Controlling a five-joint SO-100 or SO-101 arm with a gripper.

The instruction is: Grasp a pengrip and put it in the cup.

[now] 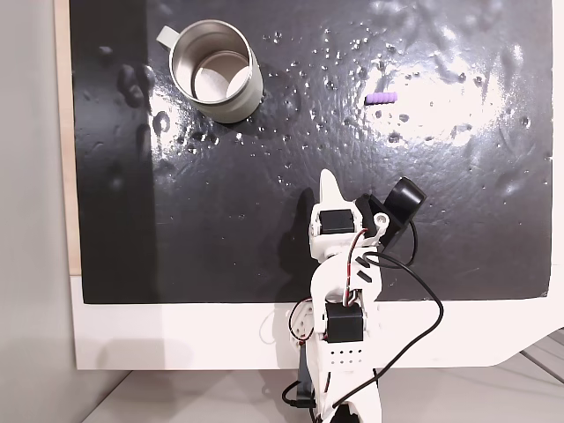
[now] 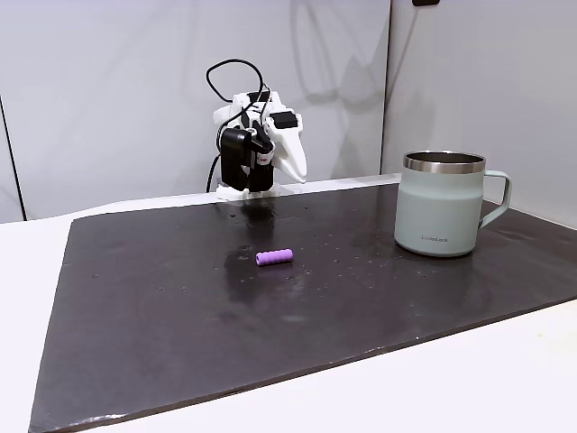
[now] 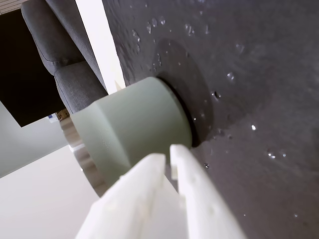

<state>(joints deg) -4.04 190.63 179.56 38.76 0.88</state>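
On the black mat [image 1: 264, 220], empty cup [image 1: 238, 101], pengrip [image 1: 382, 98] well apart.

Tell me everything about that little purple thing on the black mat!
The pengrip is a tiny purple cylinder with fine ribs, and it looks soft and rubbery. It lies flat on its side on the shiny black mat, all by itself, touching nothing but the mat. In a fixed view it rests well apart from the cup, with bare mat between them. The gripper is away from it, with nothing in it.
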